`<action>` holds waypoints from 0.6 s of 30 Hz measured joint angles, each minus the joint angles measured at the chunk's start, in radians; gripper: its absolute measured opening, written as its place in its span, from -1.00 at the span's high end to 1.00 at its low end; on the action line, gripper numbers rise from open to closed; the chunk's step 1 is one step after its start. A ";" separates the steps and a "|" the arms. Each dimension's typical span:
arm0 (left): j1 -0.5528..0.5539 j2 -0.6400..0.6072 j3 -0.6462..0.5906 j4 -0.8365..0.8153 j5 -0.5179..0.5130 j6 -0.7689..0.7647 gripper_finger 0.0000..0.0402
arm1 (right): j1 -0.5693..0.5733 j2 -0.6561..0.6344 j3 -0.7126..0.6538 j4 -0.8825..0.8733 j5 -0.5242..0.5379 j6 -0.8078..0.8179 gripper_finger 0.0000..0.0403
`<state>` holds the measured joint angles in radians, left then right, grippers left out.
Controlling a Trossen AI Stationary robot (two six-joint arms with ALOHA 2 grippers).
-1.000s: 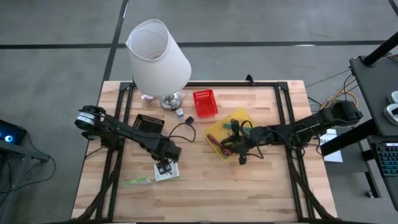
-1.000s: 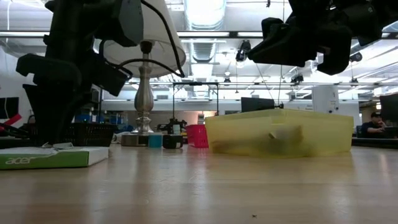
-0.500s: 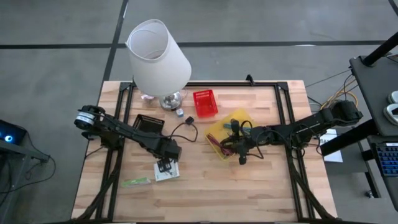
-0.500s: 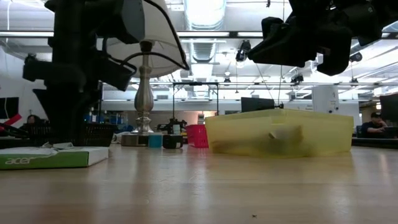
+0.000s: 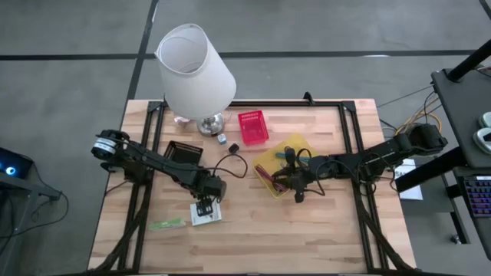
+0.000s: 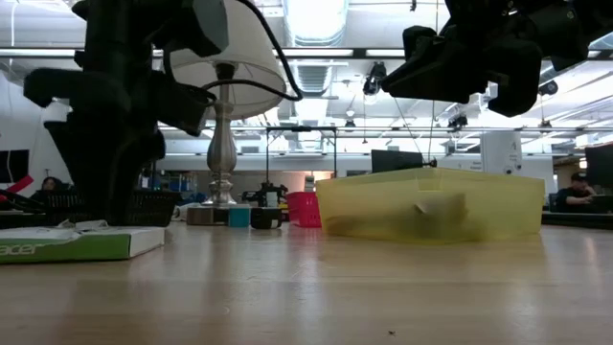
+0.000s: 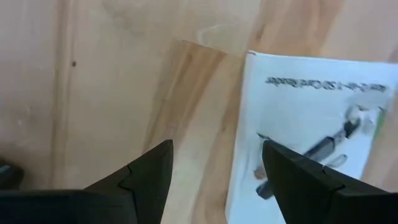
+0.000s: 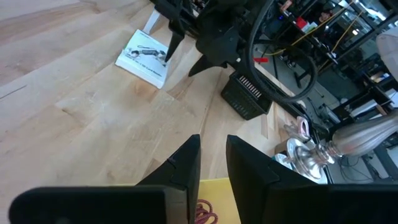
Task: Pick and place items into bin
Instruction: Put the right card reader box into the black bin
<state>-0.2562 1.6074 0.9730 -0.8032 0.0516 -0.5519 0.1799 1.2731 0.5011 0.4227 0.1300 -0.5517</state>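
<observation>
The left gripper [image 5: 204,207] is held low over the white card packet [image 5: 205,214], which lies flat on the tabletop [image 5: 307,230] toward the near edge, left of centre. In the left wrist view the fingers [image 7: 149,169] are spread apart with nothing between them, and one long edge of the packet [image 7: 311,130] is seen under the gap, bare wood beside it. A green strip [image 5: 167,225] lies just beside the packet, nearer the left edge, apart from it.

The right gripper [image 5: 285,182] is poised over the yellow bin [image 5: 270,165] at the middle of the tabletop. Its fingers [image 8: 186,163] are drawn near together, a narrow slot left between them, and nothing is seen in their hold. A maroon tie [image 8: 202,214] shows inside the bin, at its rim. In the low view the bin [image 6: 431,203] is seen with its walls upright and the gripper above it.

A red basket [image 5: 252,127] stands just beyond the bin, and a black mesh tray [image 5: 183,152] sits toward the left rail. The big white lamp [image 5: 196,69] occupies the far left corner; a tiny pale cube [image 5: 221,139] rests by its base. The near half of the tabletop, right of the packet, is open wood
</observation>
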 joint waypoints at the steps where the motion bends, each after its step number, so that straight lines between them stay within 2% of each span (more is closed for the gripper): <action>1: 0.000 -0.006 0.000 0.000 0.001 0.008 -0.15 | 0.000 0.000 0.000 0.000 0.000 -0.002 0.68; 9: -0.005 -0.046 -0.002 0.021 0.007 0.009 -0.15 | 0.000 0.000 0.000 -0.001 0.000 -0.002 0.69; 18: -0.021 -0.005 -0.023 0.079 0.041 0.006 -0.15 | 0.000 0.000 0.000 -0.009 0.000 -0.002 0.68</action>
<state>-0.2768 1.6024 0.9501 -0.7246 0.0929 -0.5456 0.1795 1.2736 0.5007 0.4133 0.1302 -0.5533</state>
